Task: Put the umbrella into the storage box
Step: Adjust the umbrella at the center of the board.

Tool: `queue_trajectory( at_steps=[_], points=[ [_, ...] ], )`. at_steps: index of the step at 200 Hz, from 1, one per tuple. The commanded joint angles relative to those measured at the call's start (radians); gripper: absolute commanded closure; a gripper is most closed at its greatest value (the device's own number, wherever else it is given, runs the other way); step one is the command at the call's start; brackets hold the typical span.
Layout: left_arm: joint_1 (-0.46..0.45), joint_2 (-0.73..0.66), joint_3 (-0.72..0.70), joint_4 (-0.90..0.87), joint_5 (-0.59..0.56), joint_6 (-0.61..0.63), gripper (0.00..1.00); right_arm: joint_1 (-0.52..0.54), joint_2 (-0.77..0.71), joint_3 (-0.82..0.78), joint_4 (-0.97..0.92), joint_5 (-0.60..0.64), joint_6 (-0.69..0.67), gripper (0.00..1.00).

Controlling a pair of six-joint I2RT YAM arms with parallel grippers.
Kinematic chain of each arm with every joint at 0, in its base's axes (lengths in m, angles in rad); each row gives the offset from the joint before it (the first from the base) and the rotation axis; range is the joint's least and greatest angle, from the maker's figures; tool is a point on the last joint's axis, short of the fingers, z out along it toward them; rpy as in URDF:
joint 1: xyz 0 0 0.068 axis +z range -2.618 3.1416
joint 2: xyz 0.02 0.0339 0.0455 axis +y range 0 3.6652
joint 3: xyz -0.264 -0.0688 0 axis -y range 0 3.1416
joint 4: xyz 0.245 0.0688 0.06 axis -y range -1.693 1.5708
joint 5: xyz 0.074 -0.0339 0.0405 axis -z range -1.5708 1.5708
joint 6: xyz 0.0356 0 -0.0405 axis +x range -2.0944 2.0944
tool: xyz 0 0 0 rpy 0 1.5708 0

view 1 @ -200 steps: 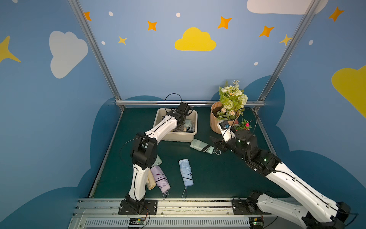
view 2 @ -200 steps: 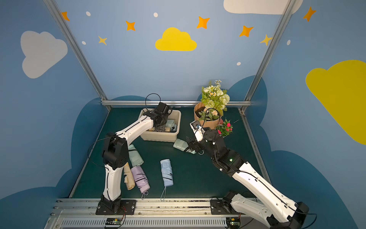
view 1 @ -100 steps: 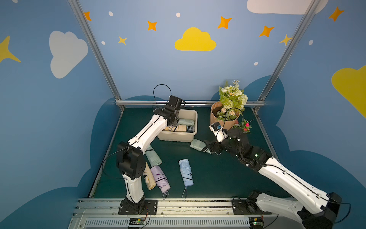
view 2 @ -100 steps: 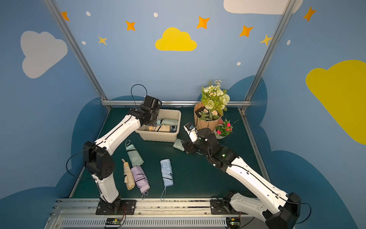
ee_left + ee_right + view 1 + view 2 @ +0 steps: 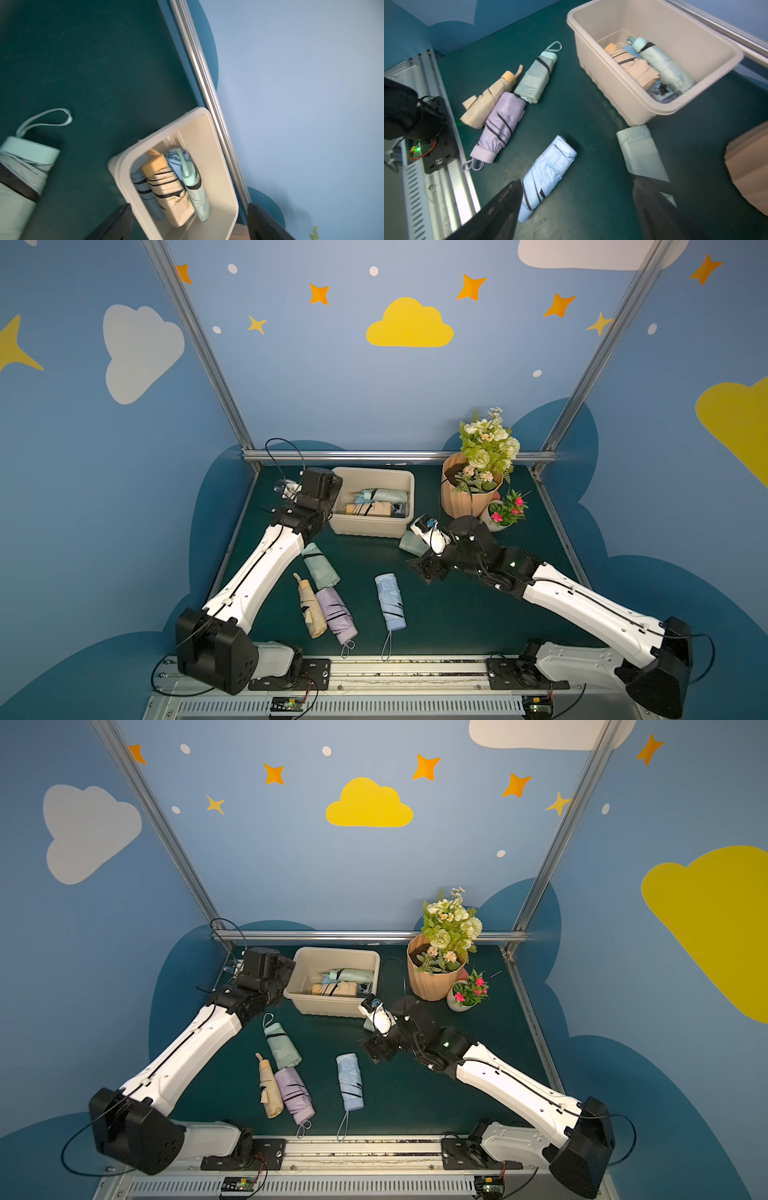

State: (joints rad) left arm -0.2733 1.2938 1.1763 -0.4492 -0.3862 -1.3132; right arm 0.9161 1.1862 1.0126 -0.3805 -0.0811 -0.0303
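The dark green counter fills the whole floor of the booth. The biggest thing on it is the cream storage box, parked at the back by the rail. It has four folded umbrellas lying inside, side by side: mint, beige and two blue. Right of the box is the ribbed peach flower pot with its bouquet.

Five more are out on the counter. A half-hidden mint umbrella lies right at the box's front right corner, partly under the right wrist. Front left there's a cluster: the other mint umbrella, the lilac umbrella butting its near end, and the beige umbrella snug along the lilac one's side. The light blue umbrella lies on its own, middle front.

The left tool hangs by the box's left end, jaws spread wide with nothing in them. The right tool hovers over the counter between the light blue one and the half-hidden mint one, also released and empty.

The smallest thing is a white pot of pink flowers, just beside the peach pot.
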Motion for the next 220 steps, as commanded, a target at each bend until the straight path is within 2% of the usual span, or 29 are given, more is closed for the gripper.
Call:
queue_trajectory(
  at_steps=[1,13,38,55,82,104,137,164,192,220],
  points=[
    [0.047,-0.117,-0.093,0.025,0.090,0.205,0.10,0.013,0.017,-0.007,-0.034,-0.042,0.003,0.11],
    [0.058,-0.173,-0.122,-0.013,0.125,0.274,0.10,0.013,0.021,-0.005,-0.037,-0.022,0.016,0.11],
    [0.043,-0.270,-0.146,-0.222,0.171,0.369,0.10,0.008,0.012,0.009,-0.034,0.166,0.083,0.11],
    [0.015,-0.362,-0.199,-0.338,0.173,0.411,0.10,-0.018,0.001,0.021,-0.037,0.217,0.077,0.10],
    [-0.048,-0.512,-0.303,-0.411,0.220,0.387,0.15,-0.071,-0.016,0.032,-0.066,0.235,0.079,0.10],
    [-0.131,-0.558,-0.338,-0.494,0.254,0.314,0.18,-0.103,-0.025,0.036,-0.108,0.255,0.069,0.09],
    [-0.346,-0.511,-0.350,-0.535,0.268,0.228,0.18,-0.138,-0.069,-0.007,-0.100,0.228,0.063,0.10],
    [-0.505,-0.405,-0.351,-0.503,0.317,0.246,0.17,-0.146,-0.144,-0.075,-0.055,0.197,0.082,0.09],
    [-0.603,-0.281,-0.338,-0.455,0.365,0.283,0.15,-0.151,-0.239,-0.158,-0.006,0.177,0.103,0.09],
    [-0.665,-0.160,-0.309,-0.396,0.354,0.317,0.13,-0.157,-0.315,-0.209,0.008,0.173,0.098,0.08]
  ],
)
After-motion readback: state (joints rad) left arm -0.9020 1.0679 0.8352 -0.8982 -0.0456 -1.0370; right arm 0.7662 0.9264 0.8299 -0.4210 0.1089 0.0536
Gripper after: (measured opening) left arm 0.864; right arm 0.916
